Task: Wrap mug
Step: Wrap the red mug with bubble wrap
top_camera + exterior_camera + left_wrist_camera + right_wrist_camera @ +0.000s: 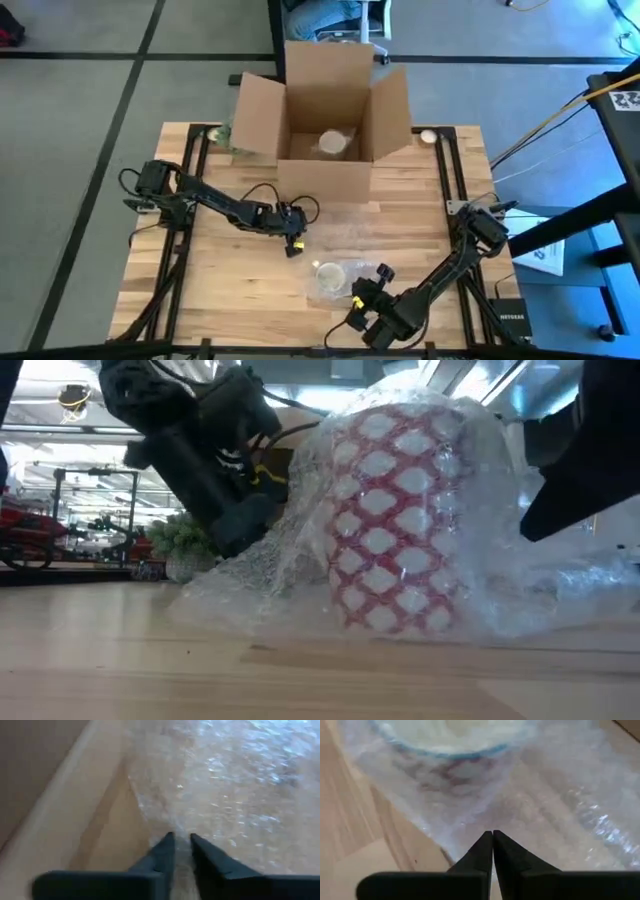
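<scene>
Left arm: I have it reaching from the left edge toward table centre, elbow bent, left gripper [292, 243] low, fingertips [169, 840] nearly together, a thin gap between. Right arm: folded back from the right edge toward the near side, right gripper [357, 300] low, fingertips [486, 840] pressed together.

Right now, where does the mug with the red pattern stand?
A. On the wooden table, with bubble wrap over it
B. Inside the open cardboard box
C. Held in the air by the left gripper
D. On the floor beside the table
A: in the low view the mug stands upright on the table, with bubble wrap draped over it.
</scene>
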Robot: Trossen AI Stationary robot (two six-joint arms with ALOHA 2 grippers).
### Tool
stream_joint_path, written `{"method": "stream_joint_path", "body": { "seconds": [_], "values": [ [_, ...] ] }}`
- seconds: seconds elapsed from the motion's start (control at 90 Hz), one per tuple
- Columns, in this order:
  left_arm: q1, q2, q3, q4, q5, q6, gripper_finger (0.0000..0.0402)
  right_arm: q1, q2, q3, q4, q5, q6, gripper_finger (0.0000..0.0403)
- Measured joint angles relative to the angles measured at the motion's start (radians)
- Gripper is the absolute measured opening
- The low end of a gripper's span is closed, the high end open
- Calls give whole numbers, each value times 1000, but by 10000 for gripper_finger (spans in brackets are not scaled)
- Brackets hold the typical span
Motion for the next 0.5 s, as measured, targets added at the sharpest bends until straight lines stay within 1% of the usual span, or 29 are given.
{"method": "stream_joint_path", "body": {
  "seconds": [0.167,0.256,0.378,0.5],
  "values": [
    [-35,-88,6,13,-27,-14,3,-14,0,0,26,2,-57,0],
    [-57,-121,6,13,-37,-16,1,-21,0,0,38,19,-86,0],
    [-81,-172,6,60,-38,-16,1,-28,0,4,51,40,-128,0],
    [-107,-210,6,117,-36,-21,1,-42,0,4,70,32,-137,0]
  ]
}}
